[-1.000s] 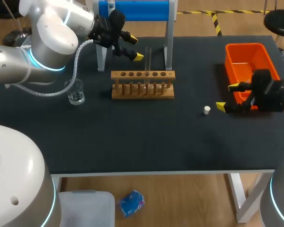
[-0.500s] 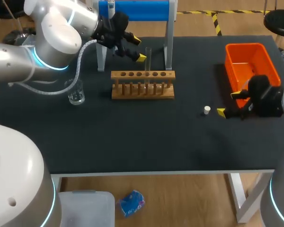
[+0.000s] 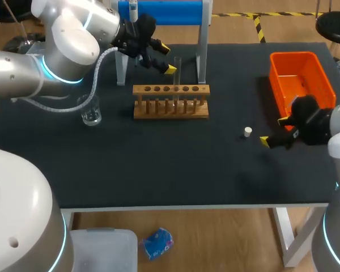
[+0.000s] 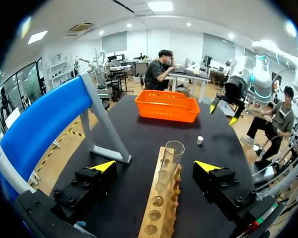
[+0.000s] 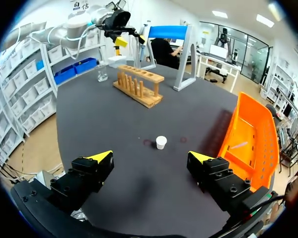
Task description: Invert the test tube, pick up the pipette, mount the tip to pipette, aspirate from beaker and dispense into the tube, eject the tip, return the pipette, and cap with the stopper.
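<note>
The left gripper (image 3: pixel 167 58) stands with its fingers spread and unladen, just beside the upper part of the test tube (image 3: pixel 177 69). The tube stands upright, mouth up, in the wooden rack (image 3: pixel 170 107). In the left wrist view it sits ahead of and between the two tips, apparently touching neither. Hazard: a grip taken off-centre or too near the rim could tilt the glass in its hole, lever the rack, or let the tube slip during inversion. The blue stand (image 3: pixel 202 56) close behind leaves little room for a wrist turn. The right gripper (image 3: pixel 273 130) is likewise spread and empty, low over the table (image 3: pixel 158 164), with the stopper (image 3: pixel 247 132) just ahead. A careless advance could send the stopper rolling.
</note>
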{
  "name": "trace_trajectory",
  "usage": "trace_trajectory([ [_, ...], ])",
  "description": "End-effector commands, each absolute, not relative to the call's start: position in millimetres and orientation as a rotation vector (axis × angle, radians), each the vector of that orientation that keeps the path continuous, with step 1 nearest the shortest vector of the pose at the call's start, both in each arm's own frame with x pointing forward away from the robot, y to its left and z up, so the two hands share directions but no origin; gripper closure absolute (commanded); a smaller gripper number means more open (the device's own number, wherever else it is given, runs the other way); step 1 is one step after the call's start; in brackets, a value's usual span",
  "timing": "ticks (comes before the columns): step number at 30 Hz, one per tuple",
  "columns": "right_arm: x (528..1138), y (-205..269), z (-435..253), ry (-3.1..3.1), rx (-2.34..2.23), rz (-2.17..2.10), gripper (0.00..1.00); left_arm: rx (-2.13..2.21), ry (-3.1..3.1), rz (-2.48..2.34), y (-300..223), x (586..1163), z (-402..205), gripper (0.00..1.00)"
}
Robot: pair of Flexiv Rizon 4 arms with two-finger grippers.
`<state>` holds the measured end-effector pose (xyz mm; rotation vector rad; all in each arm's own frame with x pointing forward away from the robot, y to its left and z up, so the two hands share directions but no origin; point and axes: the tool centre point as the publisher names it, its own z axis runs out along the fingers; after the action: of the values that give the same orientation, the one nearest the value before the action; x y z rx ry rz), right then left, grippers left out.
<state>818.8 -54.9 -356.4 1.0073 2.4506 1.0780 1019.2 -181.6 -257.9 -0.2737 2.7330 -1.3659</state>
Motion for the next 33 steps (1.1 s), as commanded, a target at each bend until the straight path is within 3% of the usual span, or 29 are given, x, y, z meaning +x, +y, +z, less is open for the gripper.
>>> trace_trajectory([
  [1,822,-49,-360,2.452,1.014,1.062,0.00,-0.272,2.739,-1.365,-181,1021,-258,0.00],
  [26,858,-33,-399,2.475,1.091,1.058,0.00,-0.272,2.739,-1.365,-181,1021,-258,0.00],
  [33,868,-29,-409,2.468,1.109,1.030,0.07,-0.272,2.739,-1.365,-181,1021,-258,0.00],
])
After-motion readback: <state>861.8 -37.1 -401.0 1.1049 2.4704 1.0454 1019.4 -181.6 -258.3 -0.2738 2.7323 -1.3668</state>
